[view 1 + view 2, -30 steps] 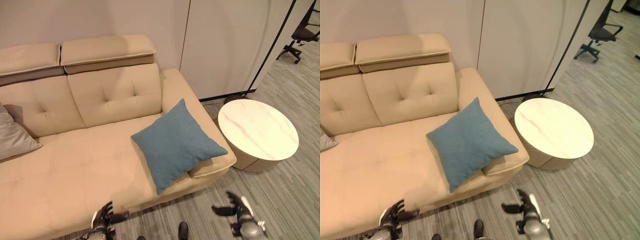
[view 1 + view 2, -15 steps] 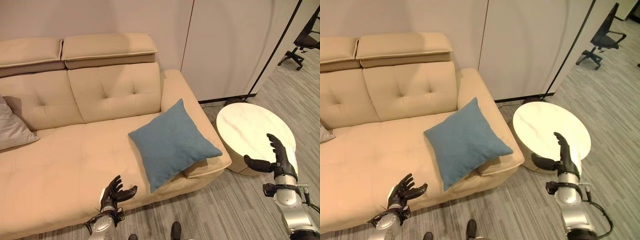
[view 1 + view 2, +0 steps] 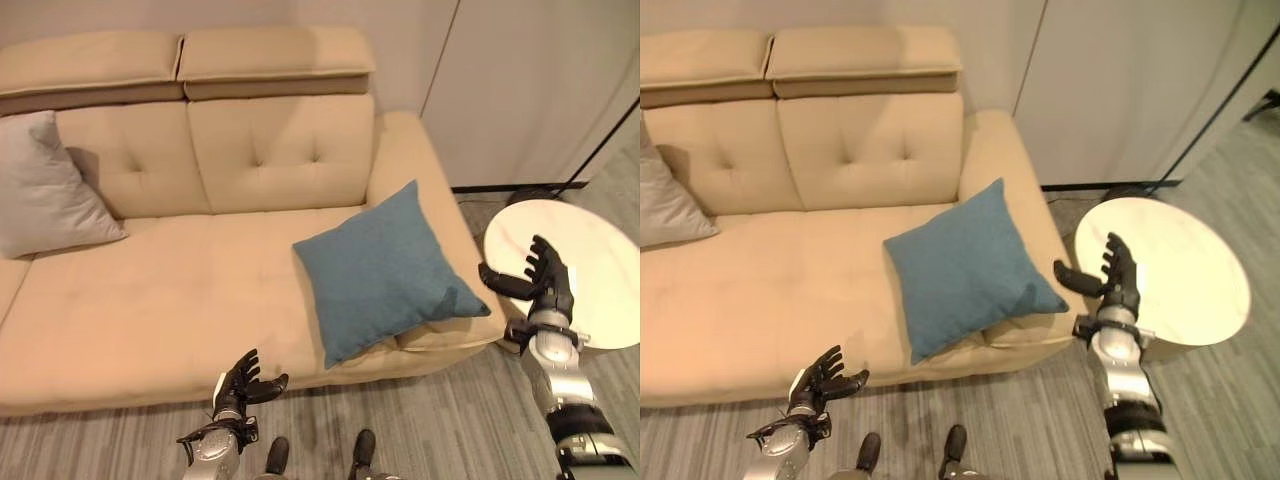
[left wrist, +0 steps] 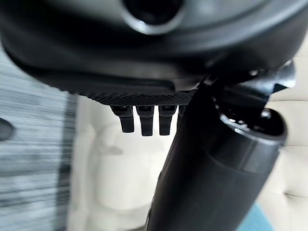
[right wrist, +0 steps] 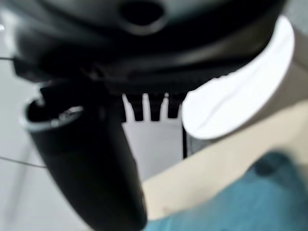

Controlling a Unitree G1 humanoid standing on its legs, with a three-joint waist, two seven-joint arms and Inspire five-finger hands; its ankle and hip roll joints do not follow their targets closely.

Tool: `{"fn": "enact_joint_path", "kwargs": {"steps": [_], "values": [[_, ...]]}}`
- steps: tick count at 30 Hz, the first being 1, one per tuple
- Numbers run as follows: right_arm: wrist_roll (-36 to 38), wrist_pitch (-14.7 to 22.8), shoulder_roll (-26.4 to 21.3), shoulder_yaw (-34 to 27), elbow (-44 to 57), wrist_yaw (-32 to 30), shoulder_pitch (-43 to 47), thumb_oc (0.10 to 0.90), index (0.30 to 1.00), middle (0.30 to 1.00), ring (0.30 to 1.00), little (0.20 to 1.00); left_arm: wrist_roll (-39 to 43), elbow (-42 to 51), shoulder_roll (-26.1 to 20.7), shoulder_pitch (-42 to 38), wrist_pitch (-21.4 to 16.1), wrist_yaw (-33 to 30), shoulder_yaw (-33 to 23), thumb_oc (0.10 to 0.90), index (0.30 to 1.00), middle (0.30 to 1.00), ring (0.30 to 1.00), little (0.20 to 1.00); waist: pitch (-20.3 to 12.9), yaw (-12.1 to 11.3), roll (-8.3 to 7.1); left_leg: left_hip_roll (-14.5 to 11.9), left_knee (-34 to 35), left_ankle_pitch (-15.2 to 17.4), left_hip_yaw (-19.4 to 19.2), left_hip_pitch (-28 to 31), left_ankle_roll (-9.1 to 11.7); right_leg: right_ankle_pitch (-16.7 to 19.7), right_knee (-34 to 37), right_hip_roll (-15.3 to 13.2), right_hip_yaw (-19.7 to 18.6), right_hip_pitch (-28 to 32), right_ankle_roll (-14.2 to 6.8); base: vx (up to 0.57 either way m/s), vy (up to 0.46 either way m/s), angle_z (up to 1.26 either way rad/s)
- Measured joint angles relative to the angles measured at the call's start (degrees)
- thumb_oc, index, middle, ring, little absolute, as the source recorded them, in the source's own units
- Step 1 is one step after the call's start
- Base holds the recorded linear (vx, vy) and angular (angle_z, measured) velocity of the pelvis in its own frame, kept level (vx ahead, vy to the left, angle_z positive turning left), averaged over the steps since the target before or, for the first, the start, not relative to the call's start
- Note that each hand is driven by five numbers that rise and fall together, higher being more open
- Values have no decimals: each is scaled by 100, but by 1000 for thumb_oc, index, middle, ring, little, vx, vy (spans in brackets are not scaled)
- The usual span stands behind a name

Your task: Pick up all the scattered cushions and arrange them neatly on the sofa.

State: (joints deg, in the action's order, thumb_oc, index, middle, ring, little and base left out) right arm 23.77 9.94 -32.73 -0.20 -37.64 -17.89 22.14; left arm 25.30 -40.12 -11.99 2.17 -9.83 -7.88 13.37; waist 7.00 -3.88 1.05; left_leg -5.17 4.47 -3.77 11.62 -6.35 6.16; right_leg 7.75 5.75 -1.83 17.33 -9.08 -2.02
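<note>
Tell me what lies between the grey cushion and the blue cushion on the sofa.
Bare beige sofa seat lies between the grey cushion and blue cushion, per the left eye view.

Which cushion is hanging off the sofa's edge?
The blue square cushion overhangs the beige sofa's front edge; the grey cushion leans against the backrest.

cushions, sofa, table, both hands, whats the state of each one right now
blue cushion: lying flat on the sofa's right end, a corner overhanging the front edge, not held
grey cushion: propped upright against the backrest at the left end
sofa: middle seat bare
round white table: nothing on its top
left hand: open, holding nothing, low before the sofa's front edge
right hand: open, holding nothing, raised beside the blue cushion's right corner
</note>
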Motion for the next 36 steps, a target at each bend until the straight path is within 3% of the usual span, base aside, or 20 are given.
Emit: {"fn": "enact_joint_path", "kwargs": {"steps": [9, 16, 20, 25, 31, 36], "values": [[31, 53, -19, 609, -921, 25, 749, 800, 900, 900, 900, 900, 192, 16, -22, -126, -23, 1, 17, 800, 900, 900, 900, 900, 178, -169, 61, 8, -15, -86, 130, -484, 78, 13, -36, -9, 155, -395, 15, -32, 1, 9], [2, 49, -4, 844, -1131, -5, 1158, 800, 900, 900, 900, 900, 454, 100, -53, -873, -138, -130, 59, 800, 900, 900, 900, 900, 604, -141, 63, -7, -19, -180, 144, -776, 146, 40, -39, 7, 282, -607, 50, -16, -10, 9], [-13, 66, 17, 893, -998, -12, 1162, 800, 900, 900, 900, 900, 620, 249, -62, -1350, -231, -323, 122, 800, 900, 900, 900, 900, 622, -32, 37, -6, -20, -180, 132, -856, 146, 31, -39, 12, 286, -686, 39, -21, -9, 0], [-124, 84, 40, 1344, -630, -43, 1250, 800, 900, 900, 900, 900, 635, 189, -191, -2497, -314, -597, 127, 800, 900, 900, 900, 900, 727, 195, -145, -38, -19, -181, 67, -1036, 147, 98, -41, 39, 255, -909, 121, -34, -10, -8], [-131, 83, 96, 1912, -639, -47, 1927, 800, 900, 900, 900, 900, 686, -626, -184, -3644, -427, -877, 239, 800, 900, 900, 900, 900, 794, 465, -269, -75, -19, -181, -207, -1281, 148, 207, -43, 80, 20, -1277, 179, -36, 8, -21], [-124, 79, 249, 2043, -370, -120, 2229, 800, 900, 900, 900, 900, 838, -1169, -26, -4040, -421, -1038, 442, 800, 900, 900, 900, 900, 874, 639, -363, -78, -13, -181, -337, -1478, 148, 266, -44, 88, -79, -1555, 211, -27, 11, -13]]}}
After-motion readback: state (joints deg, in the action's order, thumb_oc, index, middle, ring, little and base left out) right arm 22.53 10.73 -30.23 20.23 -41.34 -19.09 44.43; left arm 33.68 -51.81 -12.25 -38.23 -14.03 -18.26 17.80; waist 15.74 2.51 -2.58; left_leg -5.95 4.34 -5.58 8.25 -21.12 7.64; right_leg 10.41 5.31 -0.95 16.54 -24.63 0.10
